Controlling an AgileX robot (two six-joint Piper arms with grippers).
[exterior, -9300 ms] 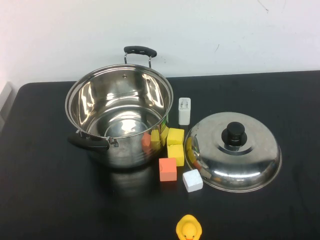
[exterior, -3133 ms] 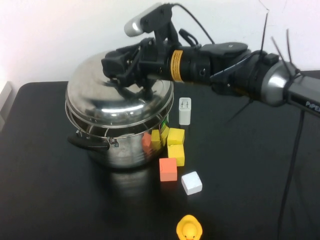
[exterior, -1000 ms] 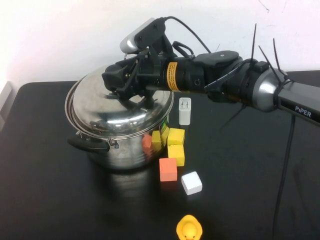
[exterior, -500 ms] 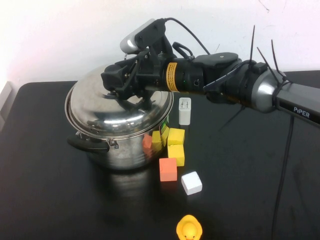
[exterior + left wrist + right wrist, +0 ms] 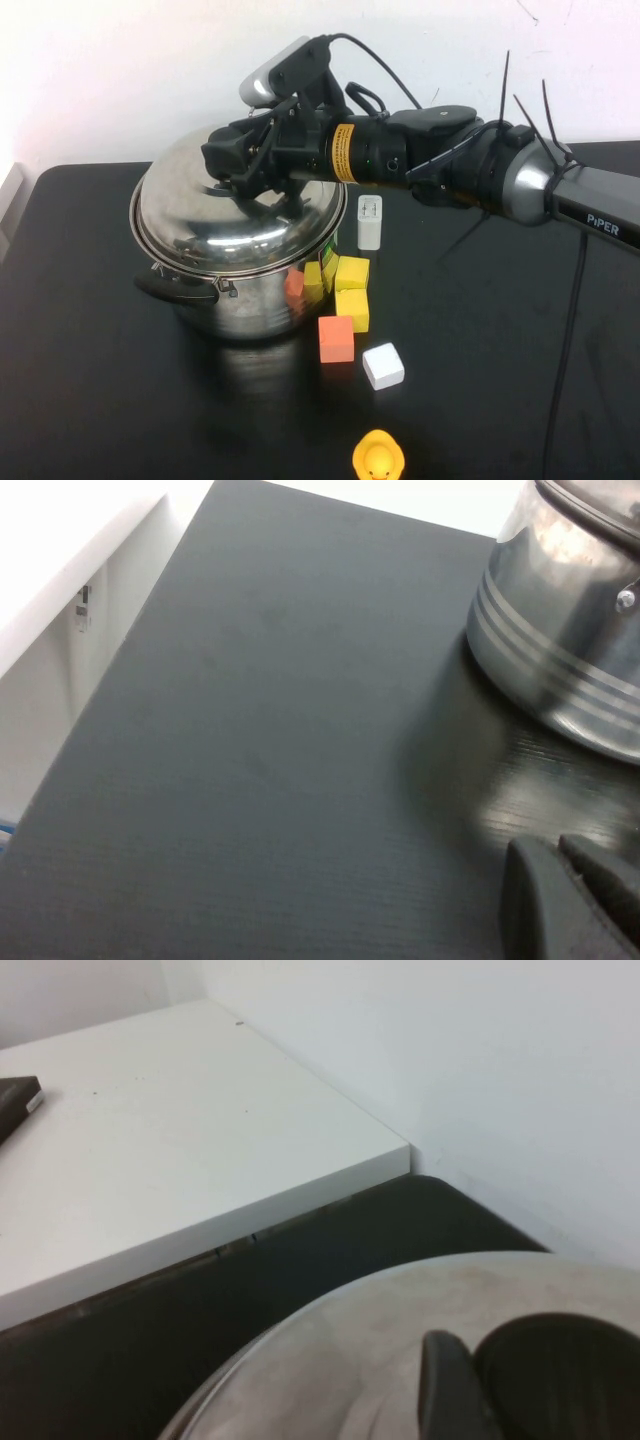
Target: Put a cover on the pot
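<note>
The large steel pot (image 5: 250,295) with black side handles stands at the left middle of the black table. The domed steel lid (image 5: 220,215) rests on its rim and covers it. My right gripper (image 5: 245,175) reaches in from the right and is shut on the lid's black knob (image 5: 560,1380); one finger (image 5: 445,1390) lies against the knob above the lid (image 5: 380,1340). My left gripper (image 5: 550,845) does not show in the high view. In the left wrist view it is shut and empty, well above the table beside the pot (image 5: 560,650).
A white charger block (image 5: 369,222), two yellow blocks (image 5: 351,273), an orange block (image 5: 336,338) and a white block (image 5: 383,365) lie right of the pot. A yellow rubber duck (image 5: 378,456) sits at the front edge. A white wall runs behind the table.
The lid was tilted over the pot earlier and has come down level on the rim. My right gripper has stayed on the knob.
</note>
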